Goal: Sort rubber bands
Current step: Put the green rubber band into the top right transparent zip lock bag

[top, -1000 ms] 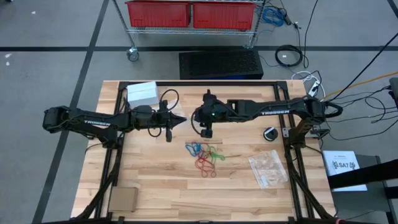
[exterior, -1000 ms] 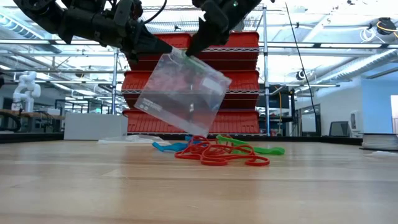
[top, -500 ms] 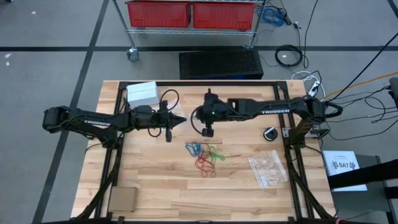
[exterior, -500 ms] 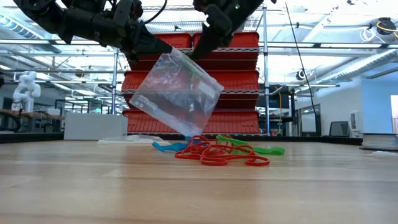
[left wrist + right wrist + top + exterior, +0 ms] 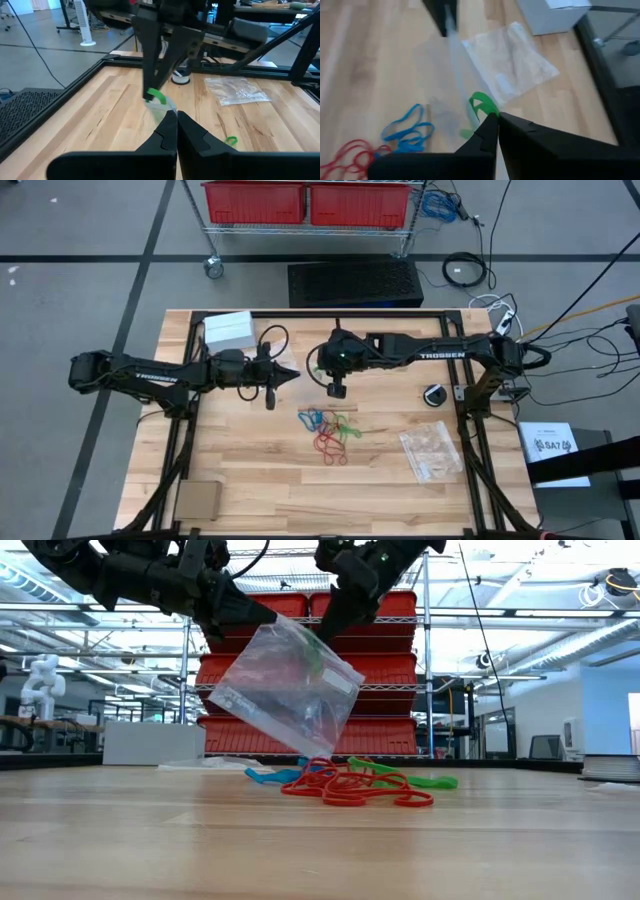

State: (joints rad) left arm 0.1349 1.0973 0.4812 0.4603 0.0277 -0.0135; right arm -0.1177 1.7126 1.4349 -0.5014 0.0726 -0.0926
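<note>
Clear plastic bag (image 5: 285,680), above the rubber bands (image 5: 345,783): left gripper (image 5: 262,616) clenched on one corner; right gripper (image 5: 325,632) grasping green band (image 5: 481,105) at mouth. Advice: hold mouth taut, release band fully inside.

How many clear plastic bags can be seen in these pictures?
3. The hanging bag is held by the left gripper alone; the right gripper is shut on a green band. A second bag lies on the table's right side, perhaps a stack. A third bag lies near the white box.
</note>
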